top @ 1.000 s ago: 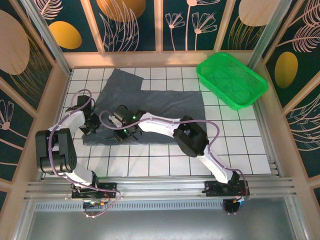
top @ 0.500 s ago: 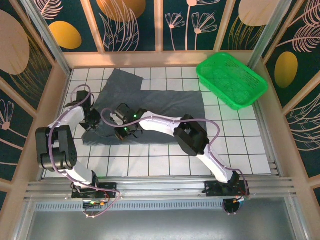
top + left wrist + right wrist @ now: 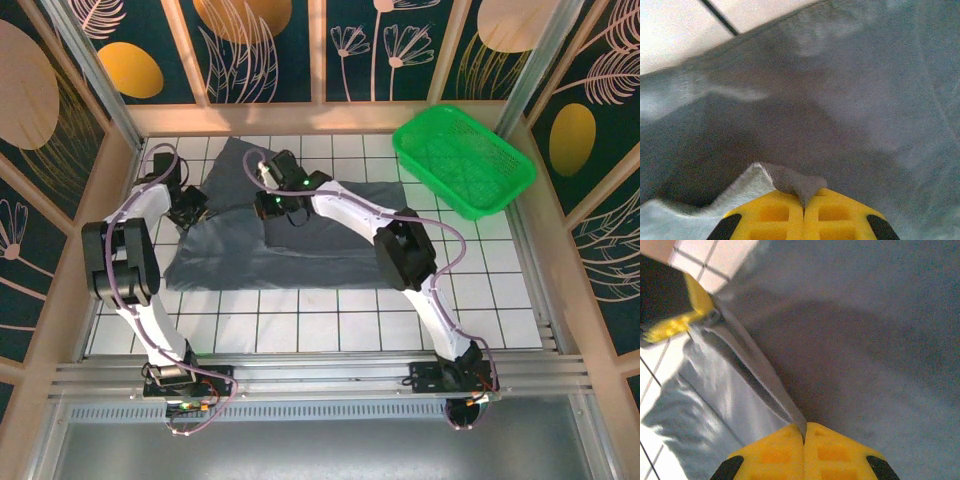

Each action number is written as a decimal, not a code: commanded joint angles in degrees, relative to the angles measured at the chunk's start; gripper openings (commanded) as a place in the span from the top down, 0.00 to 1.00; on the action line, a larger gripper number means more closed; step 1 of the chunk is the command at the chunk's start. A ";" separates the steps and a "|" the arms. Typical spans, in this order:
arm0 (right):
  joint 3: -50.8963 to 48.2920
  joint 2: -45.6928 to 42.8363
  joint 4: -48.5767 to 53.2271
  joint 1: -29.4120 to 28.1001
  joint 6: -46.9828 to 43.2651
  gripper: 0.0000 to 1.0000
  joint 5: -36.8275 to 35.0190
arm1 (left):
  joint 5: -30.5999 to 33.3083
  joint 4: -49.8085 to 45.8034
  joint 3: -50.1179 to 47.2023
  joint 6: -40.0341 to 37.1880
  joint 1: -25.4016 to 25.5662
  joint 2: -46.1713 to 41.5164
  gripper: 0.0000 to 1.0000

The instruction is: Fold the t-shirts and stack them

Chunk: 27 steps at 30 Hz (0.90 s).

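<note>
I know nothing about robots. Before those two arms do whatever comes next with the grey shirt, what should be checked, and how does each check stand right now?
1. Grip of the left gripper on the t-shirt: ok, its fingers are closed on a fold of cloth.
2. Grip of the right gripper: ok, closed on a shirt edge.
3. Edge stretched between the two grippers: ok, in the right wrist view it runs straight to the other gripper.
4. Only one layer in each pinch: cannot tell.
5. Green basket out of the way: ok, it stands off the cloth by the far right corner.
</note>
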<state>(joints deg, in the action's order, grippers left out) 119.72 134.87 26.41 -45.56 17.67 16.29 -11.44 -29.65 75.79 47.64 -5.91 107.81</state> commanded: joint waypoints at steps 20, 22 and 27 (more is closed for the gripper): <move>-42.90 -30.61 -7.60 5.88 16.19 0.74 -16.86 | -4.84 7.83 -21.72 6.65 -0.46 -16.96 0.55; -51.68 -36.65 -8.11 7.68 18.54 0.80 -17.97 | -5.50 9.09 -24.74 7.20 -0.46 -17.41 0.57; -66.64 -46.03 -5.94 12.34 21.41 0.85 -17.88 | -3.44 8.55 -26.64 6.79 -0.44 -15.52 0.59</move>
<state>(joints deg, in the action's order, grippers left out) 58.35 90.85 19.42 -34.74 35.40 0.82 -15.03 -22.20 49.32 53.91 -6.02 91.24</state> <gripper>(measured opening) 0.150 0.409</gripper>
